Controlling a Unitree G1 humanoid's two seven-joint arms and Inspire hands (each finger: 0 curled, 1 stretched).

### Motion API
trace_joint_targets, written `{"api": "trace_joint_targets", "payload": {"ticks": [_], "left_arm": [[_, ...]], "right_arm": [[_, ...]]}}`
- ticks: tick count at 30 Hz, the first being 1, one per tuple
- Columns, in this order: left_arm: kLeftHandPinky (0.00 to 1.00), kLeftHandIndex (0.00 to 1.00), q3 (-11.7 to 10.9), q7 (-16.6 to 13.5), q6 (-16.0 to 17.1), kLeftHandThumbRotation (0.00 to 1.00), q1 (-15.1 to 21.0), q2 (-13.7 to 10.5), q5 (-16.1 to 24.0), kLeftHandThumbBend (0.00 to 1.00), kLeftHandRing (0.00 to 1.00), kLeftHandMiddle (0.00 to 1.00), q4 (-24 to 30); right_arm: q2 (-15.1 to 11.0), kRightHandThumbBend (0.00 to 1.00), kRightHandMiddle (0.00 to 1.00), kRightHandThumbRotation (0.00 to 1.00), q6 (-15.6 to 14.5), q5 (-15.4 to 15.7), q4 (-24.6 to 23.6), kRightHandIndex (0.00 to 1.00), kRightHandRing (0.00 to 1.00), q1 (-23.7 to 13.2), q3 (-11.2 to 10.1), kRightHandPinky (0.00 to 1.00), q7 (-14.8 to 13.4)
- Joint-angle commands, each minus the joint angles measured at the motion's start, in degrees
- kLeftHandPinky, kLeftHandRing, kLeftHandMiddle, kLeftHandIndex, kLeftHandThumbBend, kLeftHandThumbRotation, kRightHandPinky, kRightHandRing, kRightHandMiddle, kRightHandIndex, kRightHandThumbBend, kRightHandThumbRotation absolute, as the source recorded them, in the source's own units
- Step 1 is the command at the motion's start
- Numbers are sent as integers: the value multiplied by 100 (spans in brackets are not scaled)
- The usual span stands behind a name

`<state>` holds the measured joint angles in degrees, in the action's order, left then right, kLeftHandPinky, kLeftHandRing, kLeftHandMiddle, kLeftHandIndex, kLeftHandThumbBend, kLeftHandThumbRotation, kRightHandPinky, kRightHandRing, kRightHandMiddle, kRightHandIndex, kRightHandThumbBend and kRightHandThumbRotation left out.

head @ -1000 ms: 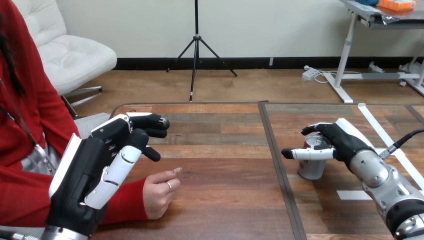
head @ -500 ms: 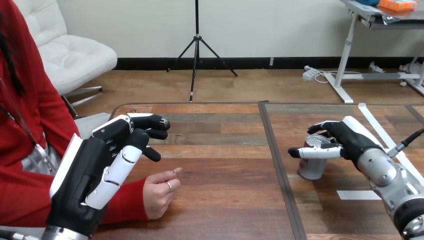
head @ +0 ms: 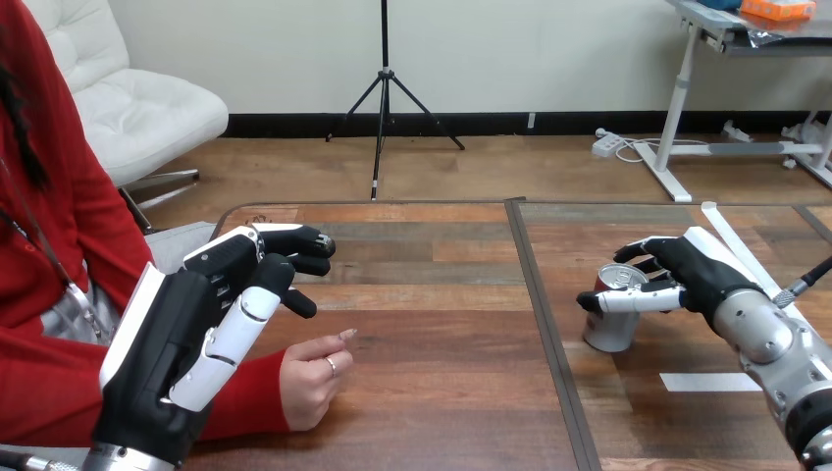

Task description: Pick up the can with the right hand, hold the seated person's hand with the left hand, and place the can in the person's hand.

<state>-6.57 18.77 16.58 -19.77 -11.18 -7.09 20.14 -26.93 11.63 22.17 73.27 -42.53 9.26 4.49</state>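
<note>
As the right robot hand is open around the can beside white tape, the left robot hand hangs loose-fingered near the person's hand.

Left hand raised with fingers loosely bent, holding nothing; right hand reaches forward, palm leftward.

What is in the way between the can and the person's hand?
Nothing visible. Only bare table lies between the can and the person's hand. The left hand hangs near the person's hand, apart from it.
</note>
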Motion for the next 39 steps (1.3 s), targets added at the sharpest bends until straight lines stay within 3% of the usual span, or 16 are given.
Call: {"api": "trace_joint_targets", "payload": {"ticks": [1, 20, 39], "left_arm": [[52, 63, 25, 9, 114, 83, 223, -79, -1, 59, 69, 70, -17], [52, 63, 9, -4, 58, 82, 232, -59, -68, 62, 69, 70, -4], [51, 63, 22, -20, 63, 84, 243, -75, 21, 62, 69, 69, 31]], "right_arm": [[-124, 100, 76, 36, 139, -87, -245, 79, 72, -407, -46, 63, 45], [-245, 100, 77, 35, 7, -29, -295, 79, 73, -462, -8, 64, 259], [-229, 100, 73, 26, 71, 124, -308, 75, 71, -391, 114, 66, 185]]}}
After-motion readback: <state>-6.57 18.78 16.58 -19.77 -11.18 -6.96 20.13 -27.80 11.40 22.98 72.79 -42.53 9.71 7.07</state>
